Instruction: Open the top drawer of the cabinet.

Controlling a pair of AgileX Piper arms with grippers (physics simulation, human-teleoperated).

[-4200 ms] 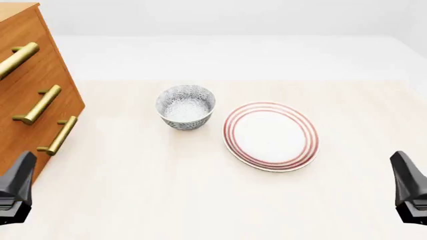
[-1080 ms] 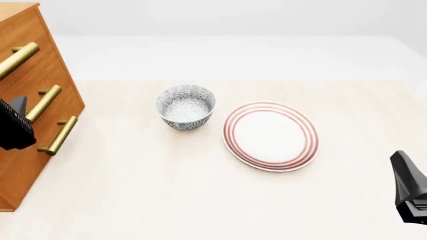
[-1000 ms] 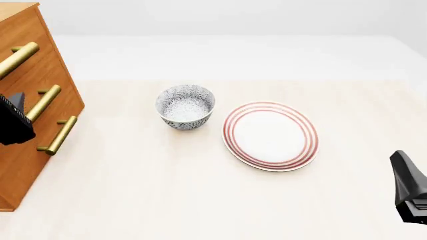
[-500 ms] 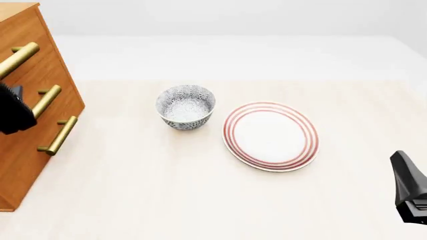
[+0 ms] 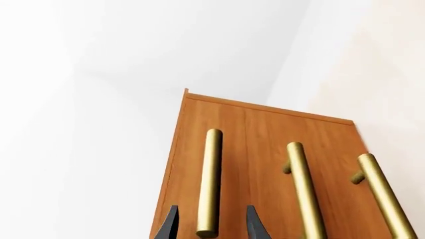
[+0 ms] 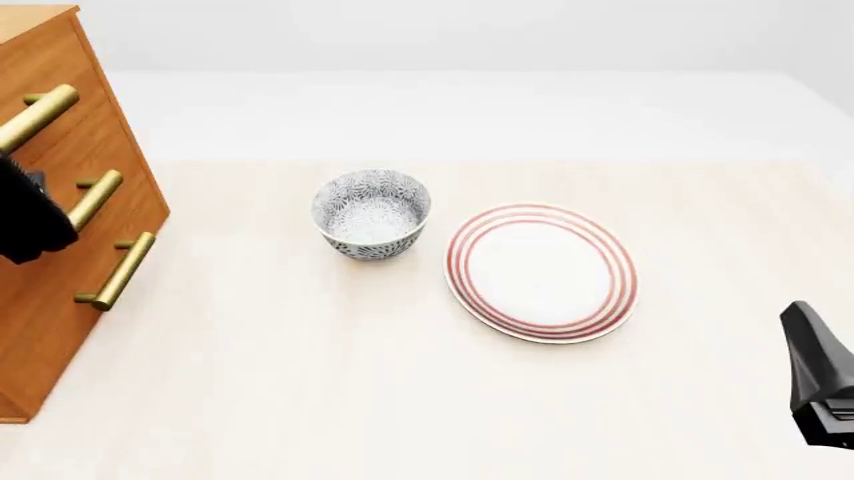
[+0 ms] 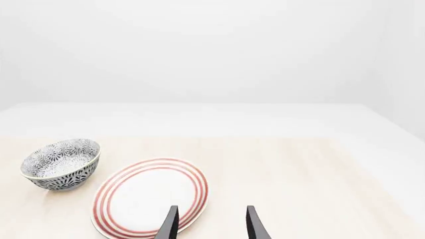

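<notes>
Left claw point(image 5: 207, 225) was spread open, empty — its two dark fingertips point(image 5: 170, 225) sat either side of the near end of the top drawer's point(image 5: 211, 149) brass handle point(image 5: 210, 181), with a gap showing on both sides. Can't tell whether the tips had actually reached the bar or were just in front of it. In the front view the left claw point(image 6: 27, 215) was a dark shape at the left edge, against the cabinet point(image 6: 60, 240) face below the top handle point(image 6: 38, 117). Top drawer was flush with the other two — shut. Cabinet stood at the far left of the table point(image 6: 467, 400).

Right claw point(image 7: 207, 224) was open too, holding nothing, hanging above the table with its tips pointing toward the near edge of the red-ringed plate point(image 7: 150, 197). From the front it point(image 6: 821, 385) sat low in the right corner, well apart from the plate point(image 6: 542, 272). Patterned bowl point(image 6: 372, 213) stood just left of the plate, not touching.
</notes>
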